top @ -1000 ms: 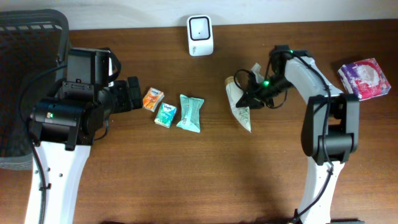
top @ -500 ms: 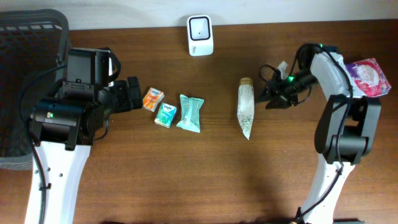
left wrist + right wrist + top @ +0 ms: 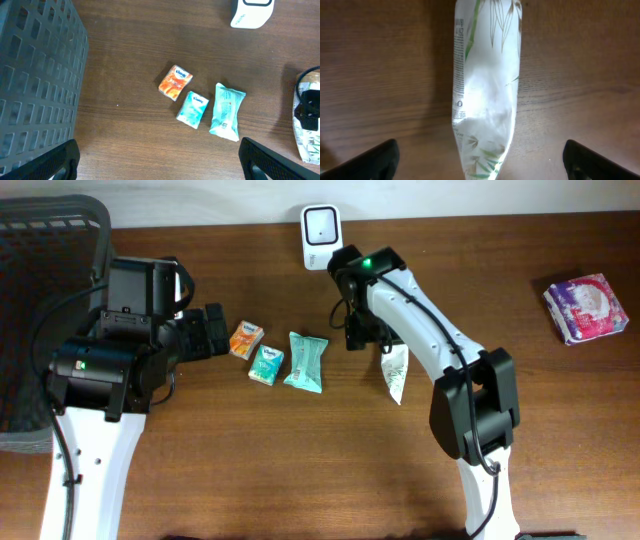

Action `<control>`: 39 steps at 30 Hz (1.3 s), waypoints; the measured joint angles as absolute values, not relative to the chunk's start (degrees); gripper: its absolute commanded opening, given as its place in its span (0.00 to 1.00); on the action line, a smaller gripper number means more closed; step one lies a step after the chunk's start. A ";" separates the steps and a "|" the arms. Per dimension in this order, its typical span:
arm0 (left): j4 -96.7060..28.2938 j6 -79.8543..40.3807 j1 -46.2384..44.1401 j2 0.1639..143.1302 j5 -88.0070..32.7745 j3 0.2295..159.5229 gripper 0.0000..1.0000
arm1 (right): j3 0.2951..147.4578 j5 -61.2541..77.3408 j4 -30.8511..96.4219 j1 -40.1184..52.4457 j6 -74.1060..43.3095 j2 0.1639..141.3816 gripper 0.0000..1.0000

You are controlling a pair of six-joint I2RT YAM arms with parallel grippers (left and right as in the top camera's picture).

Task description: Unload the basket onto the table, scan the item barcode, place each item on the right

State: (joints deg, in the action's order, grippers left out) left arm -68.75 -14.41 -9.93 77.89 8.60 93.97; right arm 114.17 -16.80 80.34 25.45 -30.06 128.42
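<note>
White leafy pouch (image 3: 485, 100) — centred beneath wide-spread right tool (image 3: 482, 162), apart.

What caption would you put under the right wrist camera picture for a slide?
Open right gripper hovering over a white, leaf-print pouch lying on the wooden table.

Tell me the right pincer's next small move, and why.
Probably lower the right pincer and close it on the pouch. The pouch lies flat on the table, loose and centred between the open jaws, so nothing is held yet. The scanner stands further back.
</note>
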 measured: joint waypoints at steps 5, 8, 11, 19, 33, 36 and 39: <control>-68.82 -14.41 -9.93 77.89 8.58 93.97 0.99 | 105.45 -18.46 72.44 25.45 -31.55 128.70 0.70; -68.79 -14.41 -9.93 77.89 8.60 93.97 0.99 | 102.65 -18.87 69.69 25.45 -31.68 128.75 0.64; -68.79 -14.41 -9.93 77.89 8.60 93.97 0.99 | 100.07 -20.12 67.13 25.39 -31.86 128.75 0.51; -68.79 -14.41 -9.93 77.89 8.60 93.97 0.99 | 98.94 -21.32 65.52 25.32 -29.82 128.73 0.12; -68.79 -14.41 -9.93 77.89 8.60 93.97 0.99 | 107.50 30.98 73.97 9.26 -1.91 128.73 0.12; -68.79 -14.41 -9.93 77.89 8.60 93.97 0.99 | 107.53 41.98 76.29 5.43 7.77 128.75 0.12; -68.79 -14.41 -9.93 77.89 8.60 93.97 0.99 | 107.53 47.99 76.53 5.28 13.17 128.75 0.12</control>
